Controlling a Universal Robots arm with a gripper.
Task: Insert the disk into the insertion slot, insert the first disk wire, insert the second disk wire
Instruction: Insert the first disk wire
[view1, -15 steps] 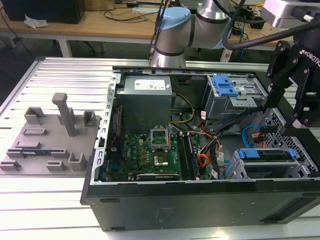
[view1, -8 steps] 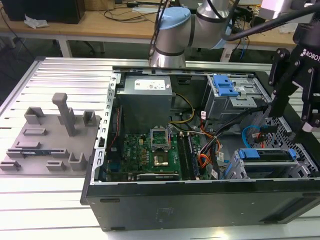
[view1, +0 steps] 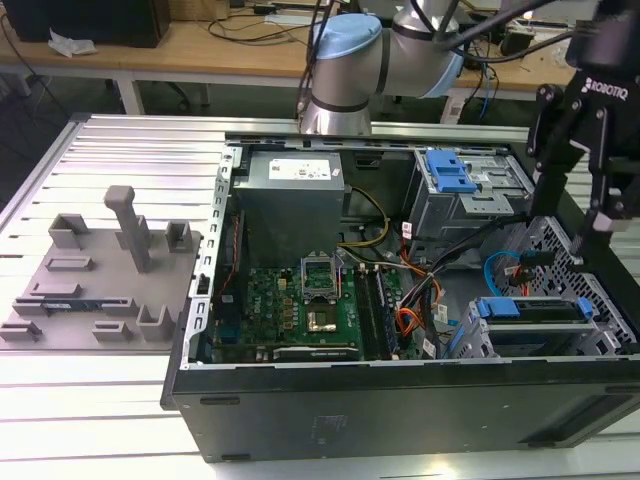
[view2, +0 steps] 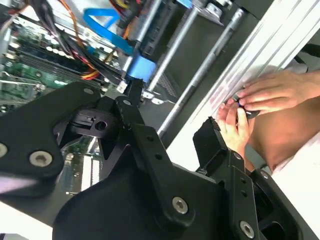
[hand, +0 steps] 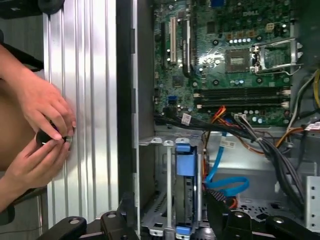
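Hand (view1: 568, 222) spread wide, over seated disk (view1: 535, 318)

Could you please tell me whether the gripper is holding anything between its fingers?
No; in the second wrist view the gripper stands open, with nothing between its fingers.
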